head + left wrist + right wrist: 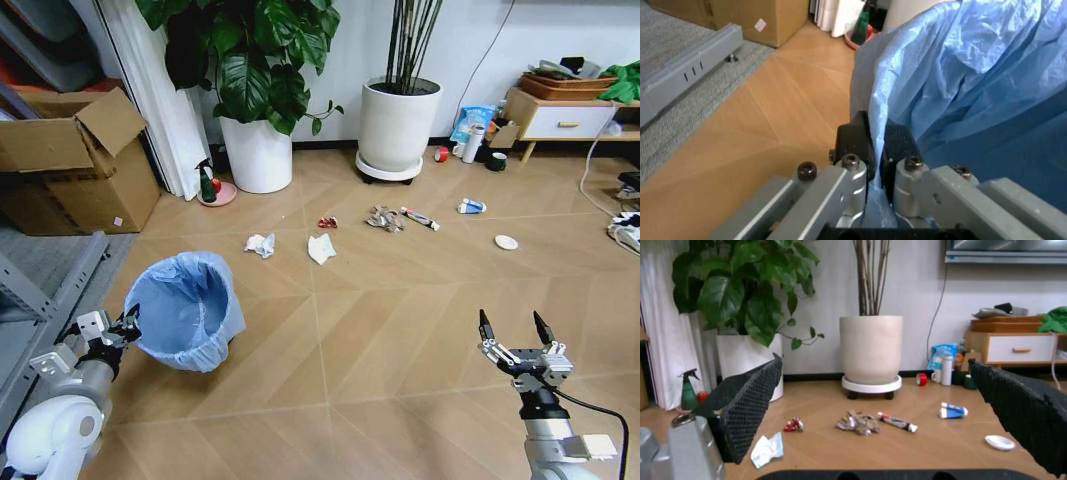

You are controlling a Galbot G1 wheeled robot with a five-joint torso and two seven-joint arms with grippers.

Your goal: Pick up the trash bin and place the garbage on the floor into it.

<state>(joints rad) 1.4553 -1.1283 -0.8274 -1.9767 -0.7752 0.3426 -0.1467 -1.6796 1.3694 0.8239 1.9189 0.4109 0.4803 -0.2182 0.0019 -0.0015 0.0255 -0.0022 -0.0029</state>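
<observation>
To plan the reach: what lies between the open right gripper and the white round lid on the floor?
In the head view, only bare tan chevron wooden floor lies between the right gripper and the white round lid.

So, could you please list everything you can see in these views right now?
trash bin: one, dark with light blue bag, tilted, near left of the floor.
crumpled paper: two white pieces, mid-floor, second beside it.
red wrapper: one, beyond the papers.
grey-brown wrapper: one, centre.
tube: one, white and red, beside it.
carton: one, blue-white, further right.
lid: one, white, right.
plant pots: two, white, by the wall.
cardboard box: one, brown, far left.
left gripper: shut on the bin's bag rim.
right gripper: open, above the floor, near right.
</observation>
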